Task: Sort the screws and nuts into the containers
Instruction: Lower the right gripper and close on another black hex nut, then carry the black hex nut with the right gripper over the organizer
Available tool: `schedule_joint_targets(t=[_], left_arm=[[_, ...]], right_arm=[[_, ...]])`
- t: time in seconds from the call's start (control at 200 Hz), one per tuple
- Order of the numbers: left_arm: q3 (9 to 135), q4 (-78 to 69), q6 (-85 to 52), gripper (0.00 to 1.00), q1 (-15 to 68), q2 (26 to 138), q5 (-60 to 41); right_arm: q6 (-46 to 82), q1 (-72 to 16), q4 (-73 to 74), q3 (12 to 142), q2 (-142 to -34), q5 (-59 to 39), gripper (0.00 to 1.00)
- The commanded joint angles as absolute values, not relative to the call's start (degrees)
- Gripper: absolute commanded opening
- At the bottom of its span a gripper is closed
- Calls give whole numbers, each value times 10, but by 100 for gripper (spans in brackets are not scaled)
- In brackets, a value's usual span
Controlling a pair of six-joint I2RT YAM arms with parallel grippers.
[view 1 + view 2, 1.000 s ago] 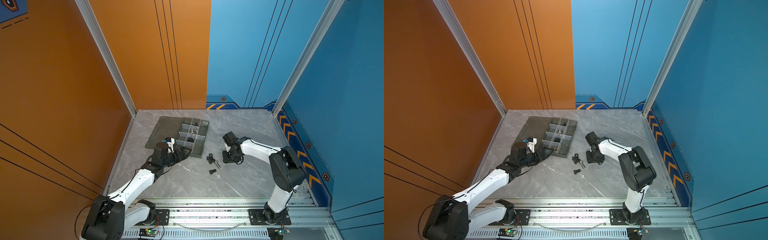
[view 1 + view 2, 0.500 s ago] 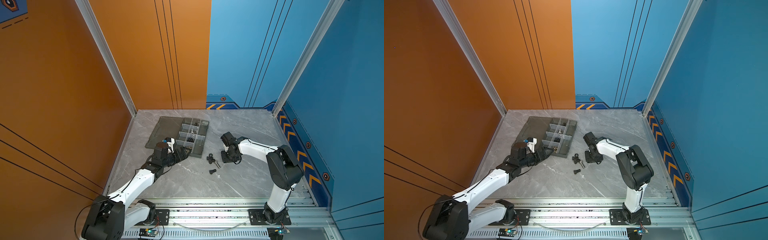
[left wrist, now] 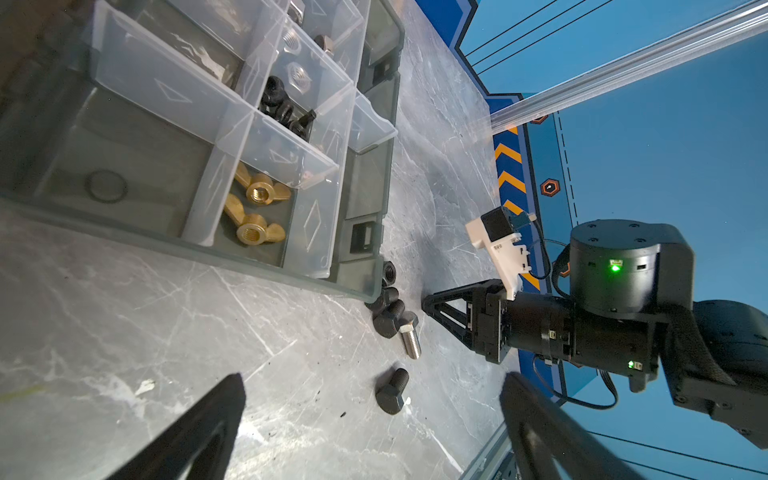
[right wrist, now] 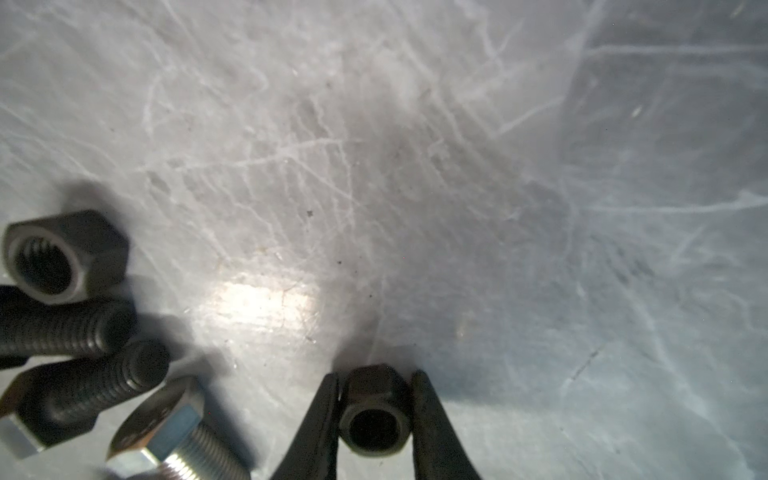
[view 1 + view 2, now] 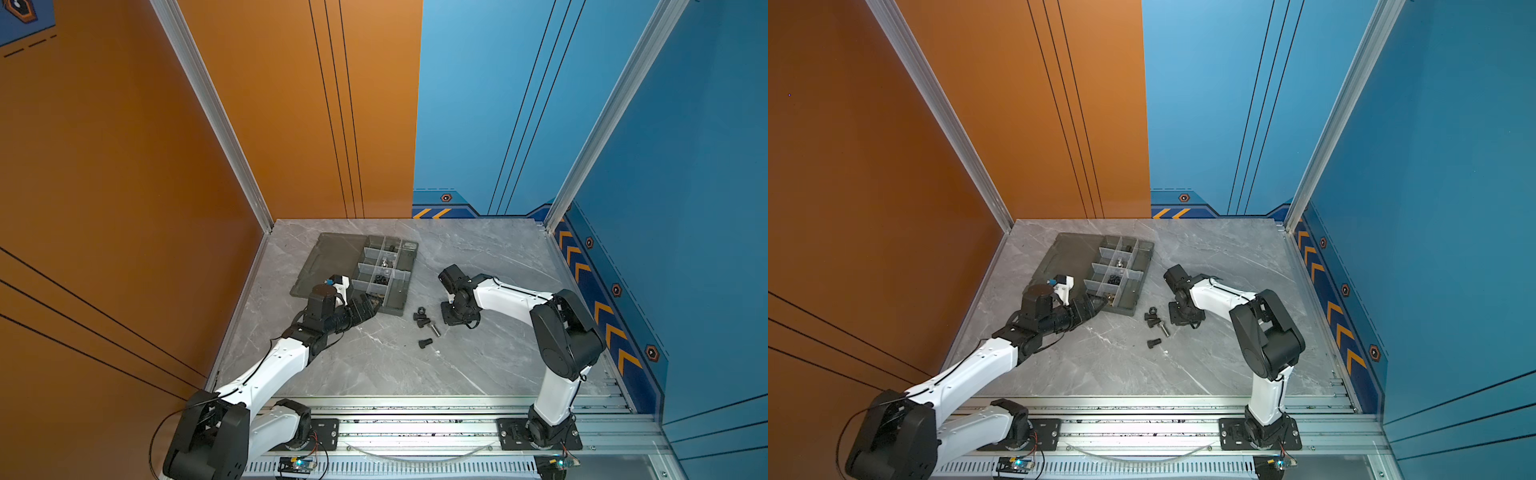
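Slippage is the likeliest trouble. Nearest, well short of the tray, lies a lone black screw. Next, off the tray's near corner, the right pincer pinches a black nut by its flats, low against the surface. The hold sits at the very fingertips, so a lift could twist the nut out and drop it among the loose screws between it and that corner. The left pincer, spread wide and empty, hangs at the tray's near edge by the cell holding the brass wing nuts; a carry to the tray could clash with it. Only the right wrist view shows the nut pinched; both top views hide it under the pincer. Only the left wrist view shows the wing nuts plainly.
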State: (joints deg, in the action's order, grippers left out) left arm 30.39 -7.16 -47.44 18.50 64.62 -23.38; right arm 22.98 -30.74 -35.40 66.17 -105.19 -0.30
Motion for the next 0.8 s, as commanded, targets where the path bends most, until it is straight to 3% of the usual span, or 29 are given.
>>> schedule_joint_targets(t=[0.0,0.29,0.611,0.796], left_arm=[[294,-88,-469,98,185,649,-235],[292,-96,-470,98,182,653,-242],[277,-98,-471,98,175,632,-242],[276,-105,-467,98,171,639,-250]], right_arm=[[235,-312,-360,656,-1080,0,14],[224,-302,-347,656,-1041,-39,0],[208,-273,-352,730,-1001,-116,0],[204,-260,-353,824,-1036,-144,0]])
